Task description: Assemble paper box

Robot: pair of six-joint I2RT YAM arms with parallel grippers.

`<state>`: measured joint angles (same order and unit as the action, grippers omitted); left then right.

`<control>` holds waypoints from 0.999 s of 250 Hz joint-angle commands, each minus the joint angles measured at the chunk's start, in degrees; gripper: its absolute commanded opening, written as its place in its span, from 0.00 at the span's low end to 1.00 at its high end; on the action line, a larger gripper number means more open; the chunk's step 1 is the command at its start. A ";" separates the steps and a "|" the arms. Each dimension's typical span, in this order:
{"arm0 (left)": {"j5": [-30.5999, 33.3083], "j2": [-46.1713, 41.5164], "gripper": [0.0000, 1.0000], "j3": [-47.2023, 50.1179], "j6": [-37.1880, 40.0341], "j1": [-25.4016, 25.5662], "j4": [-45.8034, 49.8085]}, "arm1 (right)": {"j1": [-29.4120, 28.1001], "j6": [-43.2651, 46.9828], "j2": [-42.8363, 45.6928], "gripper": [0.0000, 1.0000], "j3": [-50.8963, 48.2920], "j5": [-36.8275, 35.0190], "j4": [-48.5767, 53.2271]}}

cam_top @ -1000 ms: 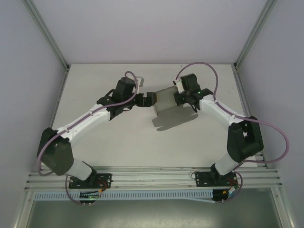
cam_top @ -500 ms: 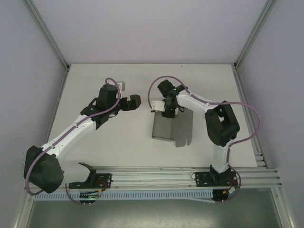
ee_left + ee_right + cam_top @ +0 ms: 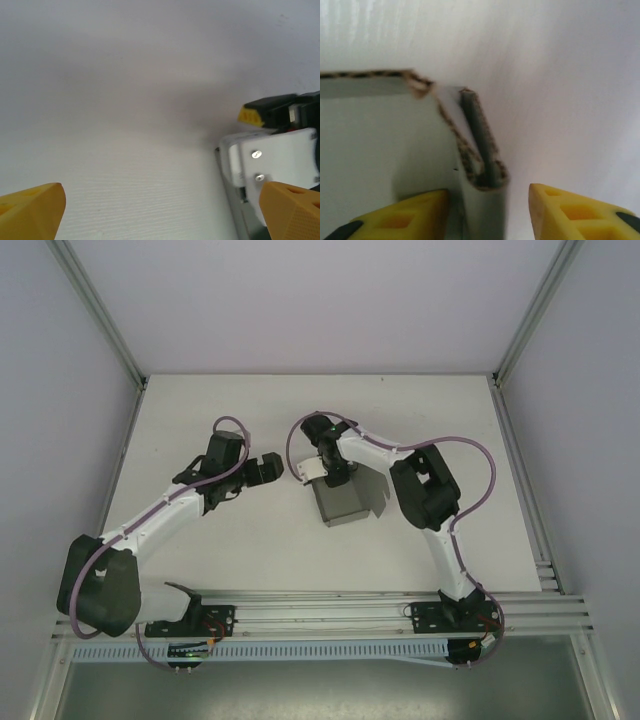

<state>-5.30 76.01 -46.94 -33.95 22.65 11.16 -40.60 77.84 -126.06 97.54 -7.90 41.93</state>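
The box (image 3: 347, 505) is lying mid-table, just right of the left gripper (image 3: 276, 468), whose jaws are gaping wide and empty. The right gripper (image 3: 488, 191) is straddling the box's folded far-left wall, its jaws open on either side.

A grey paper box (image 3: 345, 506) sits mid-way on the white table (image 3: 455, 415).

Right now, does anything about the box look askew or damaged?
On the paper box, the doubled-over side wall straddled by the right gripper gapes open instead of lying flat; its cut edge looks rough.
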 commanded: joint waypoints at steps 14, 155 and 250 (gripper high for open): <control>0.09 -1.83 0.98 0.83 -1.20 -0.33 0.20 | -0.44 -0.88 5.04 0.55 -2.64 0.68 1.37; -3.90 5.47 0.99 -3.46 1.65 -0.33 -0.94 | 3.28 -80.94 44.66 0.99 -22.50 -15.25 -5.80; -7.57 11.14 0.98 -5.14 2.95 -0.33 -3.57 | 3.87 -88.14 57.22 0.87 -43.10 4.76 -12.84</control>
<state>-10.79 86.00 -50.50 -32.14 22.48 9.15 -36.75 -7.44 -67.55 53.87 -7.70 32.84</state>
